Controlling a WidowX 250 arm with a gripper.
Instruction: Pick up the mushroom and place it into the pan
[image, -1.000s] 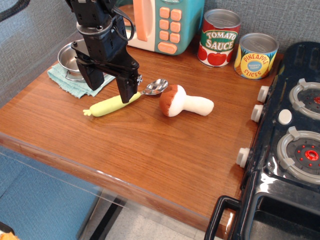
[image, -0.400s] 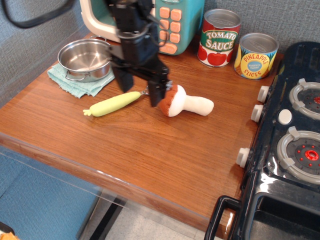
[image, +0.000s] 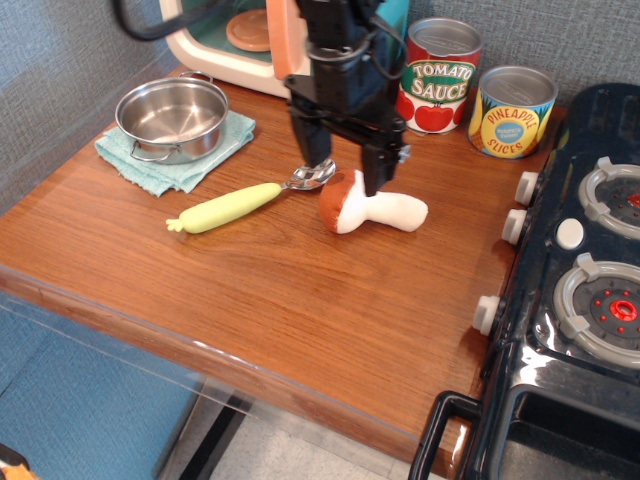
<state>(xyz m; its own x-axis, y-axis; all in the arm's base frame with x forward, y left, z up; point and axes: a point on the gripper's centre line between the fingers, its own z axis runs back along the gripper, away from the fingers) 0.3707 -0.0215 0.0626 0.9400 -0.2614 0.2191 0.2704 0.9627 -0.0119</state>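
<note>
The mushroom (image: 372, 209), with a reddish-brown cap and cream stem, lies on its side in the middle of the wooden counter, cap to the left. My gripper (image: 345, 172) is open and hangs just above the cap, one finger to its far left and the other over the top of the stem. It holds nothing. The pan (image: 172, 116), a shiny steel pot with loop handles, stands empty on a teal cloth (image: 180, 160) at the back left.
A spoon with a yellow-green handle (image: 240, 204) lies left of the mushroom. A toy microwave (image: 255, 40) stands at the back, with a tomato sauce can (image: 438, 75) and a pineapple can (image: 511, 111) beside it. A black toy stove (image: 590, 270) fills the right side.
My gripper has moved right, from over the pan and spoon handle to above the mushroom's cap. The pan is now uncovered. The mushroom and spoon have not moved.
</note>
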